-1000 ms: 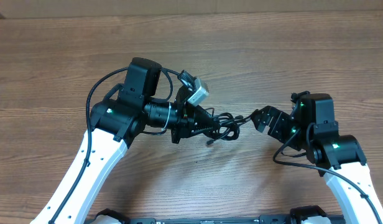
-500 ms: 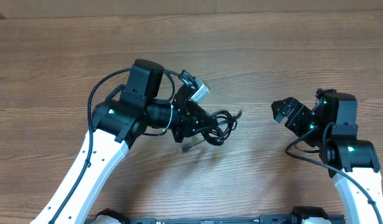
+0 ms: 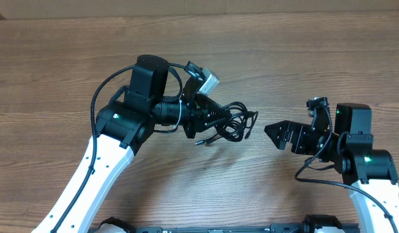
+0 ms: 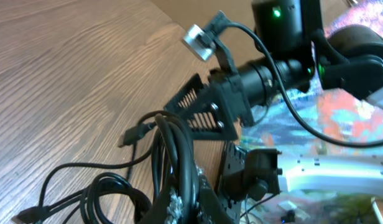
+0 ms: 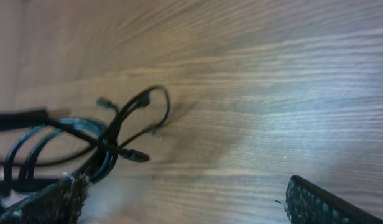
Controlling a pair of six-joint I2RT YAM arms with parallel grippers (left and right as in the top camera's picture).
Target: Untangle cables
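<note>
The cables (image 3: 235, 123) are a bundle of thin black loops at the table's middle, with a loose plug end (image 3: 201, 142) hanging below. My left gripper (image 3: 212, 123) is shut on the bundle; in the left wrist view several strands (image 4: 176, 149) curl out from between its fingertips (image 4: 185, 208). My right gripper (image 3: 277, 133) stands open a short way right of the bundle, not touching it. The right wrist view has the loops (image 5: 110, 140) and a plug (image 5: 135, 155) at left, ahead of the wide-apart fingers (image 5: 319, 202).
The wooden table (image 3: 284, 58) stretches around both arms. The left arm's own thicker black wire (image 3: 99, 97) arcs out to its left. The left wrist camera block (image 3: 206, 83) sits just above the bundle.
The right gripper pulled away to the right, then came back lower, still open. The left gripper stayed shut and shifted the bundle slightly forward.
</note>
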